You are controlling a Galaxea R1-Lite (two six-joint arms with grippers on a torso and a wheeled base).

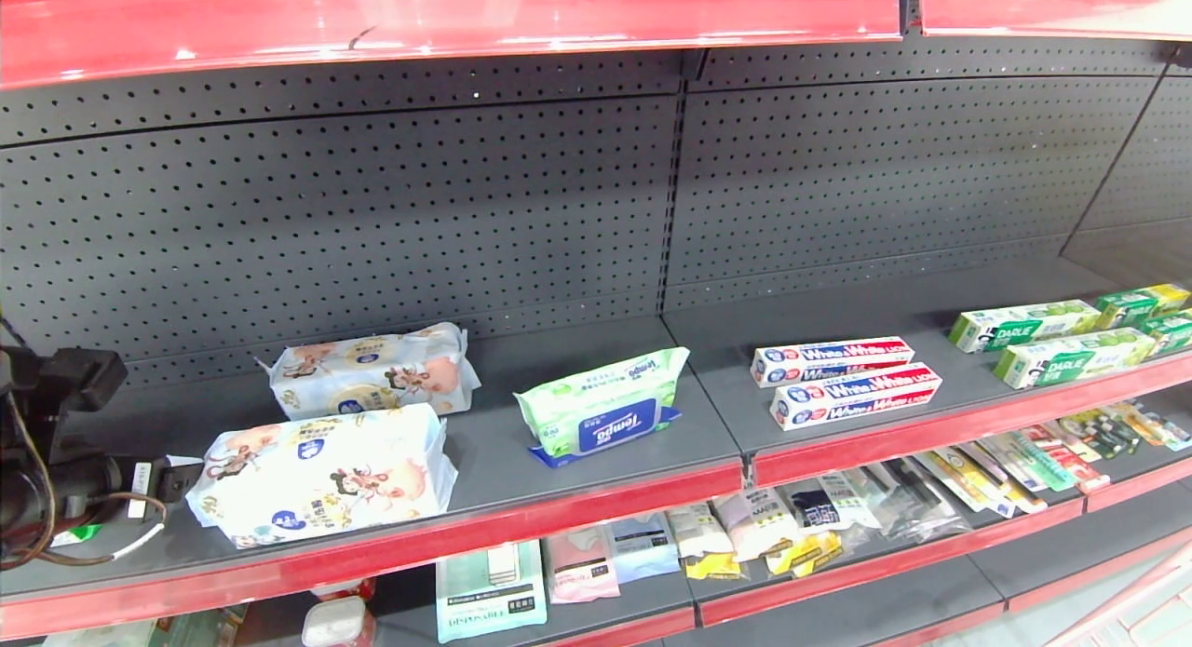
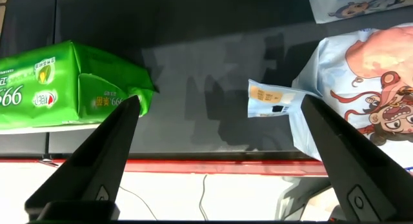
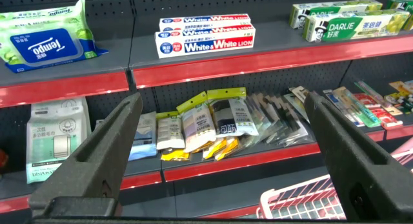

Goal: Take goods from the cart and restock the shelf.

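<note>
1. The left gripper [image 2: 219, 101] hangs at the left end of the shelf [image 1: 559, 509], over the near edge of the upper board. Its two fingers are spread wide and there is nothing between them.
2. On one side of the spread fingers lies a green pack [image 2: 58, 85]. On the other side is the near tissue pack [image 1: 321, 475], white with cartoon print. In the left wrist view I cannot tell whether either finger touches a pack.
3. The far tissue pack [image 1: 368, 372], same print, lies flat just behind the near one, close to the perforated back panel.
4. The wipes pack [image 1: 601, 414], pale green with a blue label, sits right of the tissue packs and apart from them. It is tilted up, with its back edge raised.
5. Further right, past the board joint, two red-and-white toothpaste boxes [image 1: 855, 396] lie side by side, long sides parallel to the shelf front. The green toothpaste boxes [image 1: 1071, 357] are at the far right.
6. The right gripper [image 3: 222, 98] is held out in front of the shelving, facing the lower board. Its fingers are wide apart and empty.
7. The lower board holds flat sachets and packets [image 1: 745, 526], overlapping in a row.
8. The cart [image 3: 310, 198] shows as a pink wire rim on the near side of the shelving, lower than the boards. I cannot see what is in it.
</note>
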